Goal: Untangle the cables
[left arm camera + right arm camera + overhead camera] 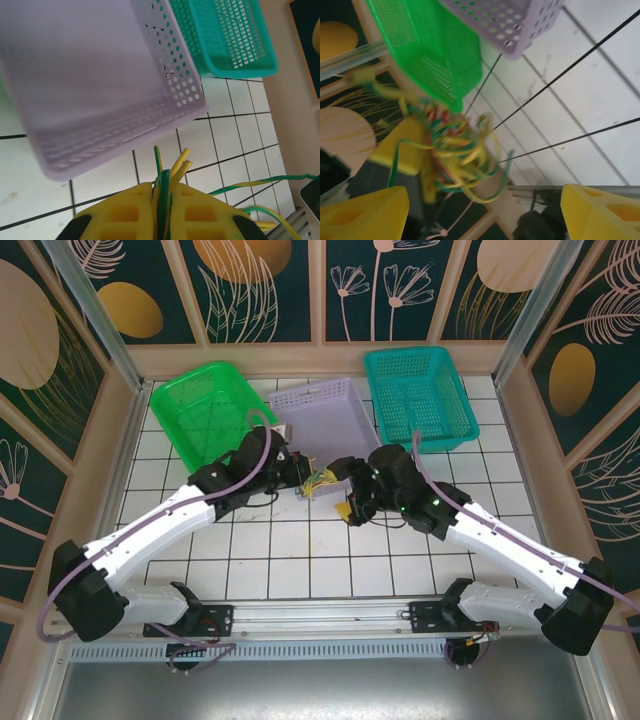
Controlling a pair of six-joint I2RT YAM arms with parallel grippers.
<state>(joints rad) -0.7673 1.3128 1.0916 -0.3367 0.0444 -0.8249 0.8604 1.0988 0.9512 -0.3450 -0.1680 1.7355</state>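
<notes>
The cable tangle (318,483) of yellow, green and red strands sits near the middle of the tiled table (300,550), just in front of the lavender basket (300,395), and it looks lifted off the tiles rather than lying on them. My left gripper (161,197) is clamped on it: in the left wrist view the yellow pads (125,215) press together with a few green and yellow ends poking out between them.

My right gripper (482,210) is spread wide and holds nothing, facing the knot from close by, with the loops bunched just ahead of the gap.

I judge this to be the start of a pull-apart: one side is anchored and the other is not yet taken. The next move calls for my right gripper to close on a single loose loop or end at the outer edge of the clump, not on the dense core, and then draw away from my left so that strand slides free.

From above, the clump's long axis runs roughly across the table, from my left gripper toward my right. The short cut ends point away from me toward the lavender basket, while a few longer strands trail off to my right side. The green basket (175,400) and teal basket (385,360) stand well behind, at either side.
</notes>
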